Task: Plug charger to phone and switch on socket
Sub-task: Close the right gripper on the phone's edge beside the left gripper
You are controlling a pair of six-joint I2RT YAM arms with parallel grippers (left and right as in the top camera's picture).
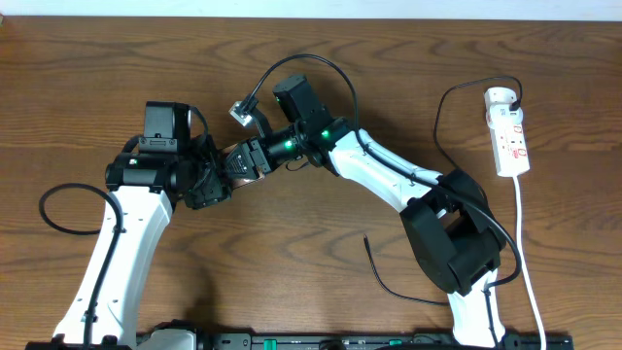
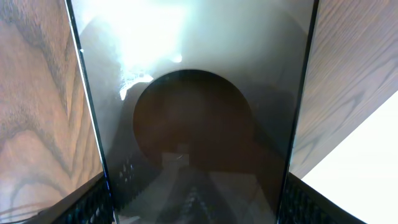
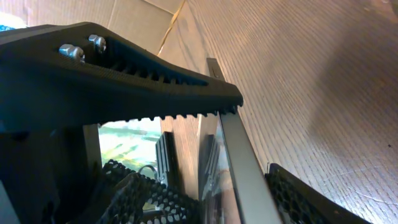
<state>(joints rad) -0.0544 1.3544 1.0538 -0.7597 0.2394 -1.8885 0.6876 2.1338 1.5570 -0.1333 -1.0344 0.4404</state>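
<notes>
The phone (image 2: 199, 124) fills the left wrist view, its dark glossy face upright between my left gripper's (image 2: 199, 208) two mesh pads, which are shut on its sides. In the right wrist view its thin metal edge (image 3: 239, 162) runs between my right gripper's (image 3: 255, 134) fingers, which close on it. In the overhead view both grippers, left (image 1: 209, 180) and right (image 1: 245, 157), meet at centre left and hide the phone. The charger's black cable (image 1: 439, 126) runs from its plug in the socket (image 1: 507, 131); its free end (image 1: 367, 240) lies on the table.
The power strip's thick white cord (image 1: 525, 243) runs down the right side to the front edge. A black robot cable (image 1: 53, 219) loops at the left. Another robot cable (image 1: 311, 63) arcs above the right wrist.
</notes>
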